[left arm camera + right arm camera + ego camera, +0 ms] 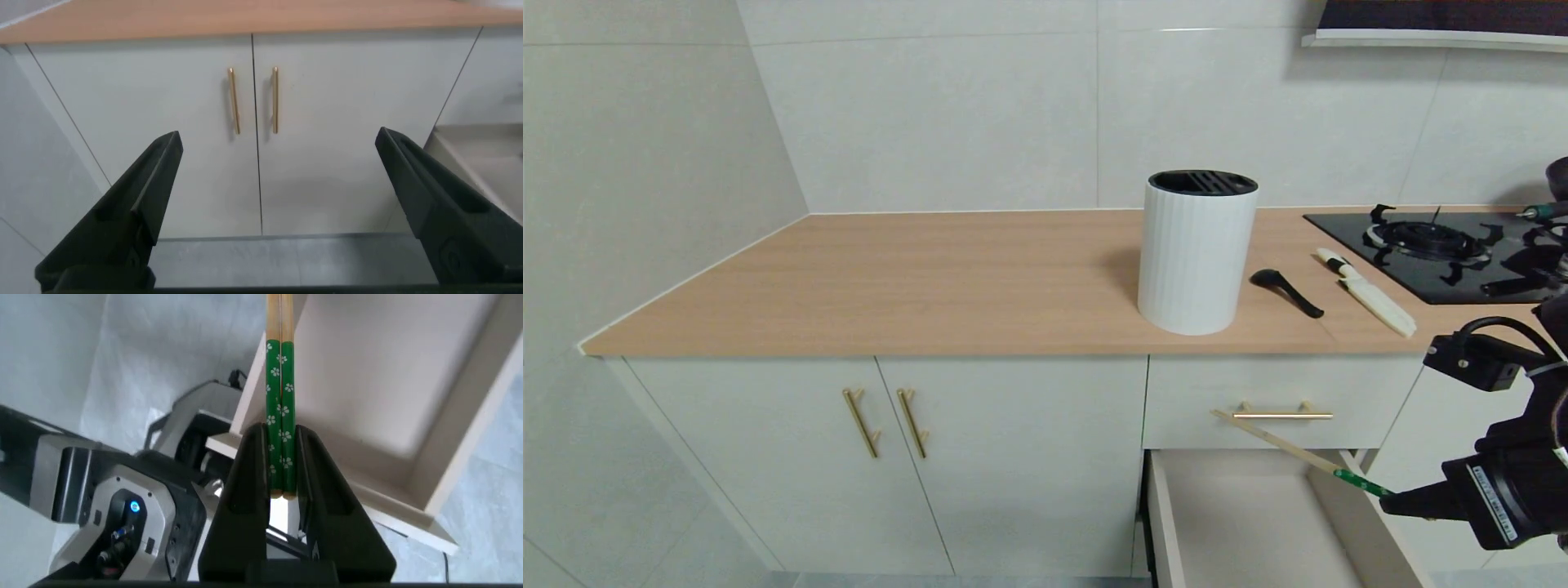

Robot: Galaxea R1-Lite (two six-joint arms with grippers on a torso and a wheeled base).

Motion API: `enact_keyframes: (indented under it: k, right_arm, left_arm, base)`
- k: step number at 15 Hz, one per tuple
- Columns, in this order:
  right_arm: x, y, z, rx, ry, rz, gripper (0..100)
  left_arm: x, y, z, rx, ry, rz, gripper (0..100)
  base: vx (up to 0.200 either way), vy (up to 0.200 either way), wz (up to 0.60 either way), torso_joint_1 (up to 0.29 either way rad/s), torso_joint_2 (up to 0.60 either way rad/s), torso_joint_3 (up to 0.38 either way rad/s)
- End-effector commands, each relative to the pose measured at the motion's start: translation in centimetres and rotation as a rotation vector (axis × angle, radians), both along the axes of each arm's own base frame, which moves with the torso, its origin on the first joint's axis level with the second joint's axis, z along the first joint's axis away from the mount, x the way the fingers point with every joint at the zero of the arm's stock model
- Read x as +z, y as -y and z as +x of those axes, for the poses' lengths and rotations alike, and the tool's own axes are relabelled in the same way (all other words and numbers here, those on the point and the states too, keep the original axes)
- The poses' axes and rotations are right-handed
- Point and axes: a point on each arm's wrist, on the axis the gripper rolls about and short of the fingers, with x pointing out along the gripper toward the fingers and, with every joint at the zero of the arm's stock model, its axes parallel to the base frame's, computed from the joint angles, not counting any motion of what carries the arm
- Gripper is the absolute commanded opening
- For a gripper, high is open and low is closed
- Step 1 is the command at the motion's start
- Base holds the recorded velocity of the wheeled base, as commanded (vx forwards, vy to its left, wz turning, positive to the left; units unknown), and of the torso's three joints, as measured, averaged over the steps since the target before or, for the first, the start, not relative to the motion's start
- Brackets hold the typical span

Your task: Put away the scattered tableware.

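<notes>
We see our right gripper [280,441] squeezing the chopsticks [1298,452] tight over the open drawer [1241,514], and our left gripper [278,143] has its fingers [139,204] wide apart, holding nothing, facing the doors [122,98] beside the drawer.

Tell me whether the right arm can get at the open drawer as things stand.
Probably yes. The right tool is shut on the chopsticks and hangs just beside the open drawer, with the chopsticks pointing across it. What shows of the drawer's inside looks bare, and nothing stands between.
</notes>
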Motion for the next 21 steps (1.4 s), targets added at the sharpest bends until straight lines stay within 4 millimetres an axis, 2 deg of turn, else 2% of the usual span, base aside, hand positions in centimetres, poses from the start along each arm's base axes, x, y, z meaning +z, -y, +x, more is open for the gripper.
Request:
enact_keyframes:
  k: [1,15,21]
  right_arm:
    - [-0.6,-0.3,0.5,0.006,-0.028,-0.009,0]
    - [-3.5,-1.4,2.4,0.020,-0.102,-0.037,0]
    - [-3.8,-1.6,3.0,0.016,-0.105,-0.040,0]
  left_arm:
    - [0.0,0.0,0.0,0.000,-0.002,0.000,100]
    - [0.0,0.0,0.0,0.000,-0.002,0.000,100]
    - [0.0,0.0,0.0,0.000,0.000,0.000,100]
  base:
    - [0.000,0.000,0.00,-0.193,0.48,0.281]
    - [0.000,0.000,0.00,-0.149,0.46,0.310]
    - [0.000,0.000,0.00,-0.021,0.10,0.067]
